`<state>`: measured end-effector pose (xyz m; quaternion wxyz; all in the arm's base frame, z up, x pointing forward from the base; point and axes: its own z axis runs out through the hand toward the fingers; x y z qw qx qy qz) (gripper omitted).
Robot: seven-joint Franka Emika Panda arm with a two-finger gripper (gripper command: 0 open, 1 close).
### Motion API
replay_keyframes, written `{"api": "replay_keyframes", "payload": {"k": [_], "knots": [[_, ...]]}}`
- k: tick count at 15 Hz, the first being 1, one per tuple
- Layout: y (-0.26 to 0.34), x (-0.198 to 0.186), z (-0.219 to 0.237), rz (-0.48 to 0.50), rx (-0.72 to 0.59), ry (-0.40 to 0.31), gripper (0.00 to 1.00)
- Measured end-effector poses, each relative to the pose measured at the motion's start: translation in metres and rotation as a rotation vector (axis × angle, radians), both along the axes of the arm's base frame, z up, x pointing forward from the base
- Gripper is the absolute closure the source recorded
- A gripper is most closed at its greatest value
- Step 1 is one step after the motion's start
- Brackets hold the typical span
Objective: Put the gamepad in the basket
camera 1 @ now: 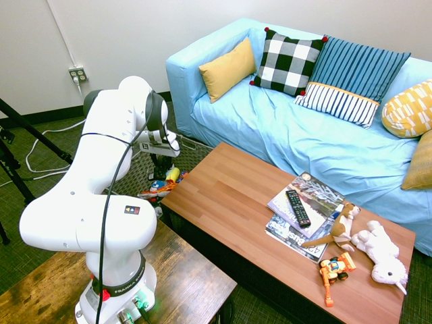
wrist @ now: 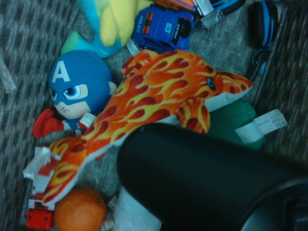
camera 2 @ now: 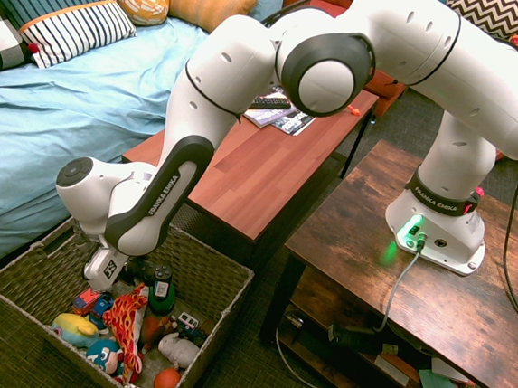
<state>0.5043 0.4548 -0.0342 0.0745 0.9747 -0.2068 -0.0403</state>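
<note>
Over the basket (camera 2: 226, 277), at seven o'clock in the second exterior view, we hold the gamepad (wrist: 202, 178) in partly open jaws, directly beneath the gripper (camera 2: 129, 273) and just above the toys, its long axis unclear.

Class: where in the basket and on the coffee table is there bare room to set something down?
Basket: bare weave at the end left of the arm in the second exterior view; the other end is packed with toys. Coffee table: the half nearest the robot is bare; the far end is crowded with magazines, remote and plush animals.
</note>
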Motion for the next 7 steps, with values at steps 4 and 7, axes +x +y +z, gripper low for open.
{"api": "replay_keyframes", "payload": {"k": [4, 7], "knots": [[0.018, 0.002, -0.011, 0.026, -0.002, 0.026, 0.00], [0.023, 0.005, -0.004, 0.033, 0.003, 0.023, 0.00]]}}
